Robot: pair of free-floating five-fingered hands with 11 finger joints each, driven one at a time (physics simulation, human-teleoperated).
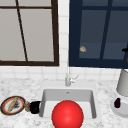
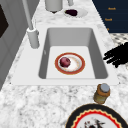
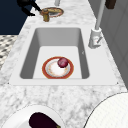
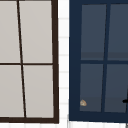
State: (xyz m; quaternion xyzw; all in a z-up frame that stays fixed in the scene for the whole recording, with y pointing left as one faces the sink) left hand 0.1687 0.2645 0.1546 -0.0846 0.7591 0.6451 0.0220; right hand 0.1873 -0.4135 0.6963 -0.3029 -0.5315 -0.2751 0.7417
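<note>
Red sphere [image 1: 67, 115], large, foremost in the front view, set before the sink [image 1: 45, 93] at its near edge

Front view, further items: left hand [image 1: 35, 107] low over the counter just left of the sink, right beside a small brown jar [image 1: 27, 106] with a grey lid; contact cannot be told. Patterned plate [image 1: 3, 106], red-rimmed, just left of the jar. Faucet [image 1: 68, 75] upright behind the basin. Eggplant [image 1: 117, 102] on a white plate [image 1: 122, 111] to the right, white container [image 1: 123, 82] behind it. Right hand [image 1: 125, 50]: a black sliver at the picture's right edge, high before the dark cabinet; whether its fingers are spread or curled cannot be told.

Left side view: left hand over the counter by the sink's front rim, fingers straight and spread, holding nothing; jar nearby on the counter, between the hand and the patterned plate. Rimmed plate [image 2: 58, 65] in the basin bearing a dark red round fruit [image 2: 65, 62].

Right side view: left hand at the far end, fingers stretched toward the jar, which stands just beside the patterned plate

Upper view: right hand's black tip at the right edge, before the dark cabinet
</note>
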